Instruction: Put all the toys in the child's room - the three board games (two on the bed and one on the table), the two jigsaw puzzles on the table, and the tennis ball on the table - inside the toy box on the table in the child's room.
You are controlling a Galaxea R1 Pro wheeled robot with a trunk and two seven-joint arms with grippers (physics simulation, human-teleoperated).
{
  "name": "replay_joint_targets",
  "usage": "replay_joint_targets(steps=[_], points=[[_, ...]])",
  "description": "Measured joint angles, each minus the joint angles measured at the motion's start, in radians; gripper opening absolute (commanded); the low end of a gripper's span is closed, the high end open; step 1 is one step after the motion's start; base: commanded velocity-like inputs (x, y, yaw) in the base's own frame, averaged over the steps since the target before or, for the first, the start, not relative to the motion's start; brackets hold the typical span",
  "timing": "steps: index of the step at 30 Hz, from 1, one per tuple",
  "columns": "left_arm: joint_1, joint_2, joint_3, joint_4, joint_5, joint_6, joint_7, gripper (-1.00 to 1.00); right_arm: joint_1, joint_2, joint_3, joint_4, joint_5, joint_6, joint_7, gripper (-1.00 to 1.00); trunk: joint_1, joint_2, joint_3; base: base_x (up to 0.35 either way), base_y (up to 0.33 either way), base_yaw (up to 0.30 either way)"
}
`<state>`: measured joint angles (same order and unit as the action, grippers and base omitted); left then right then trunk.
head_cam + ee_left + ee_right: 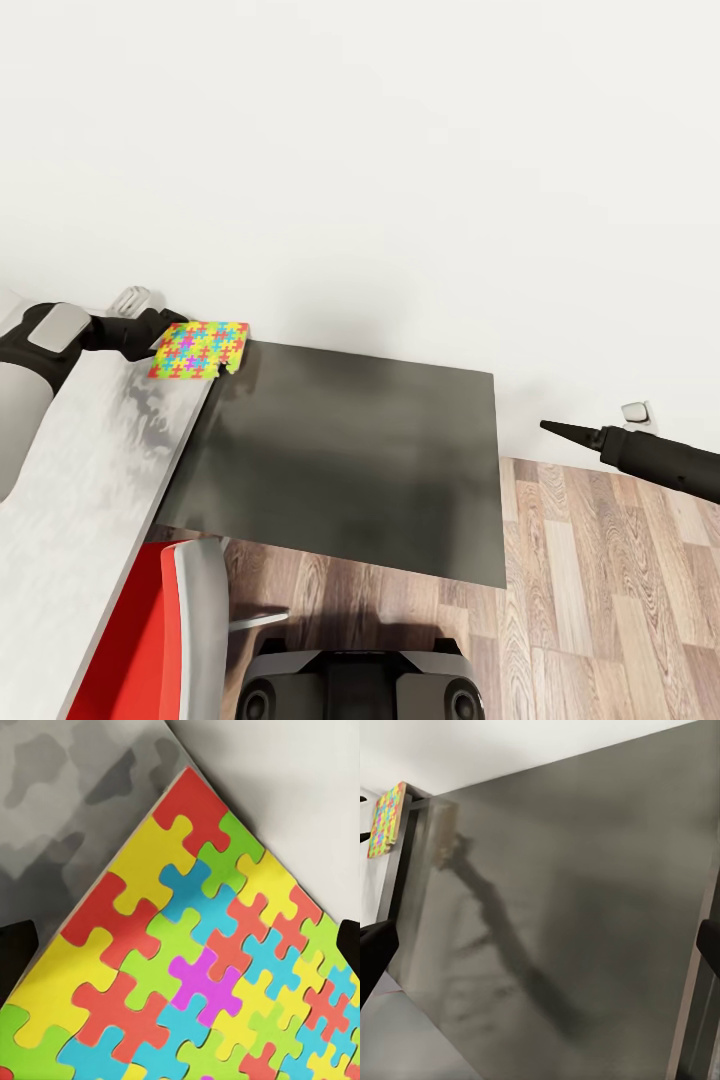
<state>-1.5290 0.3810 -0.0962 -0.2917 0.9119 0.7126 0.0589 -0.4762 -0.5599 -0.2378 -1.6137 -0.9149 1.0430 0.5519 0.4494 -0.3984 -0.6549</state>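
One jigsaw puzzle (200, 350), a squarish board of bright interlocking pieces, lies at the far end of the pale grey table (90, 470), its right corner jutting past the table's end over the lower cabinet. My left gripper (168, 330) is at the puzzle's left edge. In the left wrist view the jigsaw puzzle (195, 960) is seen face-on, with the left gripper (180, 945) open and its dark fingertips (15, 952) far apart over it. My right gripper (556, 428) hangs open over the floor to the right. The same jigsaw puzzle (386, 821) appears small in the right wrist view.
A dark grey cabinet (350, 470) stands against the white wall beside the table's end. A red and grey chair (150, 640) sits at the table's near side. Wood-plank floor (600, 600) spreads to the right, with a wall socket (636, 412) low on the wall.
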Motion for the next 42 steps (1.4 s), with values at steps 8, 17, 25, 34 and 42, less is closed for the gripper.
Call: replay_joint_targets(steps=[8,17,25,34,42], points=[[0.0,-0.002,0.0,0.0,0.0,0.0,0.001,1.0,0.0,0.0,0.0,0.0,0.0,0.0,-0.001,1.0,0.0,0.0,0.0,0.0,0.0,0.0],[0.0,-0.003,0.0,0.0,0.001,-0.001,-0.002,1.0,0.0,-0.001,0.0,0.0,0.0,0.0,0.0,1.0,0.0,0.0,0.0,0.0,0.0,0.0],[0.002,-0.005,0.0,-0.001,0.021,0.0,-0.031,1.0,0.0,-0.001,0.0,0.0,0.0,0.0,0.0,1.0,0.0,0.0,0.0,0.0,0.0,0.0],[0.005,-0.001,0.0,-0.001,0.033,0.001,-0.045,1.0,0.0,-0.001,0.001,0.0,0.0,0.0,0.0,1.0,0.0,0.0,0.0,0.0,0.0,0.0],[0.008,0.001,0.0,0.0,0.035,0.0,-0.048,1.0,0.0,-0.001,0.0,0.0,0.0,0.0,0.0,1.0,0.0,0.0,0.0,0.0,0.0,0.0]])
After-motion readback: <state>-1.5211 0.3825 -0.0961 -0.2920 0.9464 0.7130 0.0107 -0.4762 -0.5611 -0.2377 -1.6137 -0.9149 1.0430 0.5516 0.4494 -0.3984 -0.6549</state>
